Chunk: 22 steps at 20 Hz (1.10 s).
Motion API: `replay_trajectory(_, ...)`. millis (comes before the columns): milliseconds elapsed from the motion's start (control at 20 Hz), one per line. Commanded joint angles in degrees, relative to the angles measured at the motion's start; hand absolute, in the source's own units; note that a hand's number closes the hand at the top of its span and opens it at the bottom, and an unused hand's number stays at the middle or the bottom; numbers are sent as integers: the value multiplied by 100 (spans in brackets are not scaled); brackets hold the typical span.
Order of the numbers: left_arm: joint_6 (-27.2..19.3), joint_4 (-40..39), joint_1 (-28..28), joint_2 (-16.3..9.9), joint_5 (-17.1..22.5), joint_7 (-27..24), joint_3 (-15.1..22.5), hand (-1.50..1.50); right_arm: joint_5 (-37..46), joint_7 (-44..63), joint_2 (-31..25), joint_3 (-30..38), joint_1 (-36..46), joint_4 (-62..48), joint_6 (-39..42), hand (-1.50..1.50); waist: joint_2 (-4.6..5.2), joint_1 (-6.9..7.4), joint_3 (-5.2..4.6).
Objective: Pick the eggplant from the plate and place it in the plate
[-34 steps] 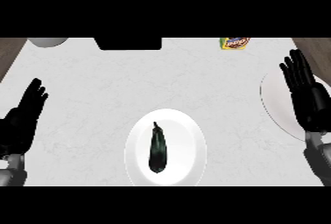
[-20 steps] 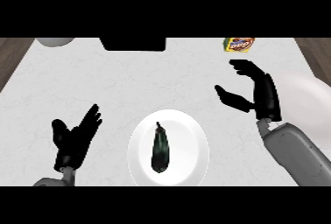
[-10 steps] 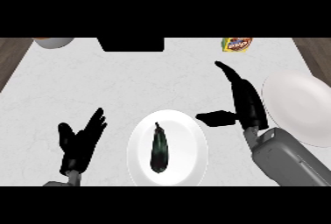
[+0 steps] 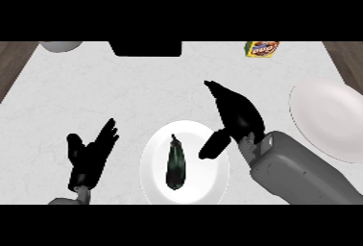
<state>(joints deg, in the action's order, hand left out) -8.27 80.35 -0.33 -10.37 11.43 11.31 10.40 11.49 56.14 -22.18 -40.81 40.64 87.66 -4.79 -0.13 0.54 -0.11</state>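
Note:
A dark eggplant [image 4: 175, 164] lies lengthwise on a white plate [image 4: 211, 190] at the lower middle of the counter. A second white plate [image 4: 327, 116], bare, sits at the right edge. My right hand [image 4: 235, 115] hovers open just right of the eggplant's plate, fingers pointing up and left, thumb hanging down over the plate's right rim. My left hand [image 4: 90, 154] rests open on the left, fingers up, apart from the plate.
A yellow snack packet [image 4: 262, 49] lies at the far edge, right of centre. A black box [image 4: 145, 47] stands at the far middle and a grey bowl [image 4: 60, 45] at the far left. Wooden floor shows past both far corners.
My right hand has swung left from beside the right plate toward the eggplant's plate. The left hand has come inward and now rests. The eggplant has not moved.

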Motion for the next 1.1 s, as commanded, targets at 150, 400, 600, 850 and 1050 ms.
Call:
replay_trajectory(150,172,162,241,-85,-38,-140,-78,0,536,784,1063,-352,63,-542,352,-150,7,-11,9)
replay_trajectory(400,304,534,235,-214,90,228,-184,0,854,1036,1496,-306,245,-1036,647,-150,4,-7,10)
replay_trajectory(600,37,300,68,78,-121,267,-100,0,782,1009,1735,-64,77,-1237,930,-150,8,-31,10)
replay_trajectory(850,214,123,51,67,-173,103,-169,0,1069,833,2199,-135,-310,-1549,756,-150,11,-34,10)
replay_trajectory(1050,31,292,47,256,-251,268,-171,0,1182,898,2209,-322,-315,-1545,538,-150,8,-22,11)
